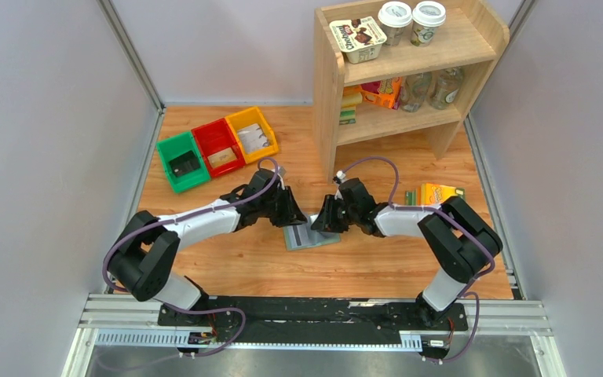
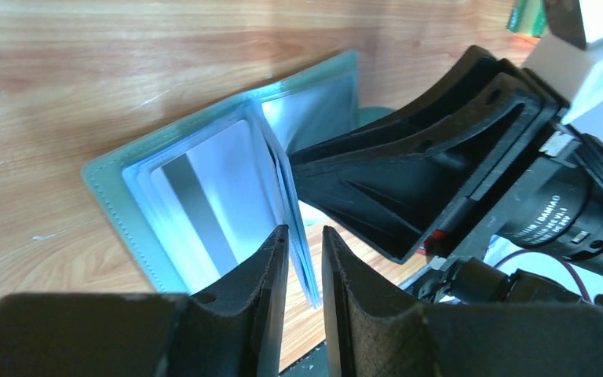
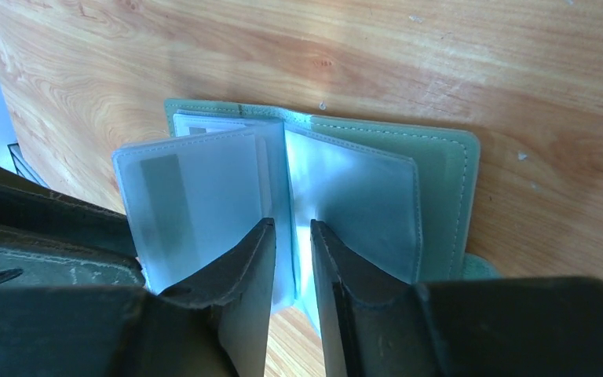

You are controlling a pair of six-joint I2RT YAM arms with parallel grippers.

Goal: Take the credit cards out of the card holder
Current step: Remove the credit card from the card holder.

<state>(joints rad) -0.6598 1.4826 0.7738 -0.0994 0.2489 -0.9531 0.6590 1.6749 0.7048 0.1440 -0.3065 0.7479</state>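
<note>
The jaws of the left gripper (image 2: 305, 232) are set narrow on either side of the free edge of an upright leaf (image 2: 281, 177). A slit of light shows between them, so it cannot be told whether the leaf is pinched. The jaws of the right gripper (image 3: 289, 225) are set narrowly on either side of a leaf beside the spine, as far as can be seen.

The holder (image 1: 312, 236) is laid open and flat on the table (image 1: 283, 271), about mid-table between the two grippers. Its grey-green covers are spread left and right, and its clear, pale blue sleeves are fanned up from the fold. A card (image 2: 196, 206) with a grey stripe is seen inside the left-hand sleeves. No card is seen outside the holder.

The step in hand is judged to be the parting of the sleeves, with extraction not yet begun. For the next move, one leaf should be pinned while a card edge is reached at the sleeve mouth and drawn out along the pocket. The slick, limp plastic is likely to slip or buckle.
</note>
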